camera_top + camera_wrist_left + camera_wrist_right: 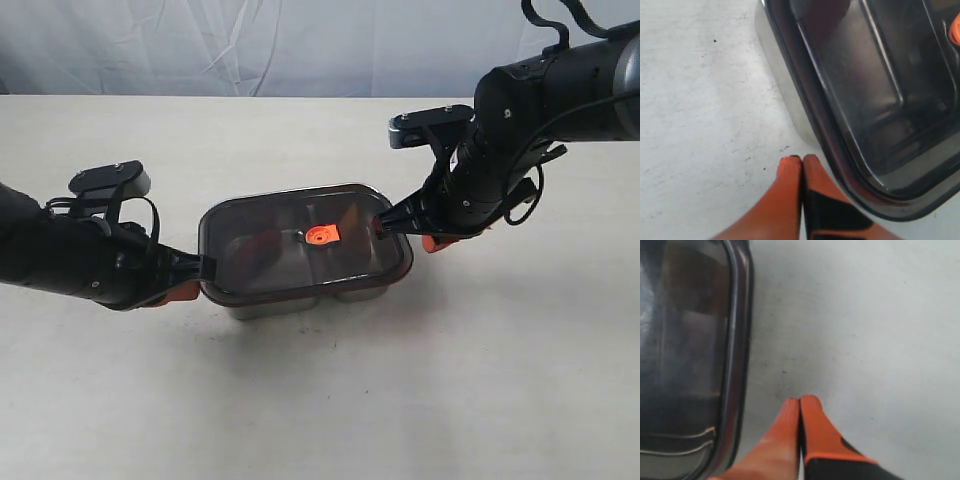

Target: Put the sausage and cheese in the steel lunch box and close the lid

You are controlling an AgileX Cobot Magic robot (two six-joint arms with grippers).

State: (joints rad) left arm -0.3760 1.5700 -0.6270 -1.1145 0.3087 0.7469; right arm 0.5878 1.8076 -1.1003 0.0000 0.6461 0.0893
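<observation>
A steel lunch box (268, 306) is sitting in the middle of a pale worktop (450, 380), with the dark translucent lid (285, 222) lying over it and covering the whole opening; whether the lid is pressed fully home is not clear. The lid's orange valve tab (323, 235) is facing up near its centre. Through the smoky plastic a dim reddish shape (262, 250), probably the sausage, is showing in the left part of the box; the cheese is not showing clearly in any view. The box and lid are lying with their long axis running left to right in the exterior view, the right end sitting slightly farther back. The left fingers (789, 182) are pressed together, holding nothing, their tips sitting just beside the lid's left end; the right fingers (812, 427) are likewise closed and empty, near the lid's right end. The left wrist view is showing the box's shiny steel wall under the lid's rim; the right wrist view is showing bare worktop between the fingertips and the rim; only the exterior view is showing the tab and both arms together.
</observation>
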